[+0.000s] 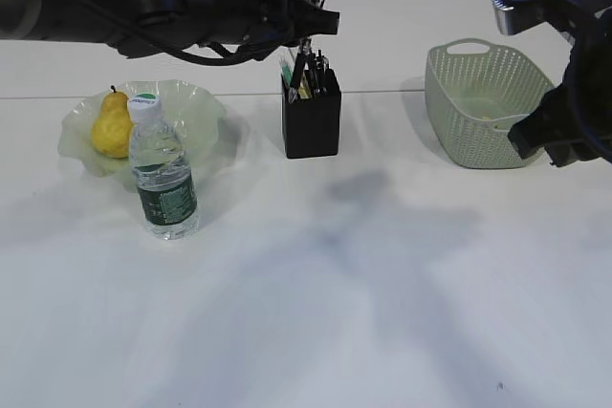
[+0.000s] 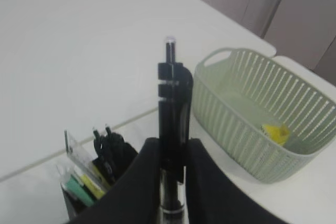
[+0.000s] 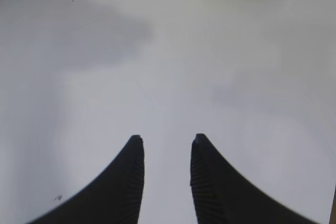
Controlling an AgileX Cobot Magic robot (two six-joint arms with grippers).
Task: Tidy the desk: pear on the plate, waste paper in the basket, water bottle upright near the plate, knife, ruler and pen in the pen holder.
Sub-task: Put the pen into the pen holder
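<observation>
My left gripper [image 2: 173,142] is shut on a black pen [image 2: 171,93], held upright just above the black pen holder [image 1: 311,127]. The transparent ruler [image 2: 77,153] stands in the holder with dark pens and green and yellow items; I cannot tell which is the knife. On the wavy green plate [image 1: 196,112] lies the yellow pear [image 1: 112,125]. The water bottle [image 1: 163,177] stands upright in front of it. In the sage-green basket [image 1: 478,102] lies the waste paper [image 2: 275,132]. My right gripper [image 3: 167,138] is open and empty over bare desk [image 1: 335,312].
The basket stands at the back right, close to the right arm [image 1: 564,131]. The left arm [image 1: 172,2] stretches across the back of the desk from the left. A seam between two tabletops runs behind the pen holder.
</observation>
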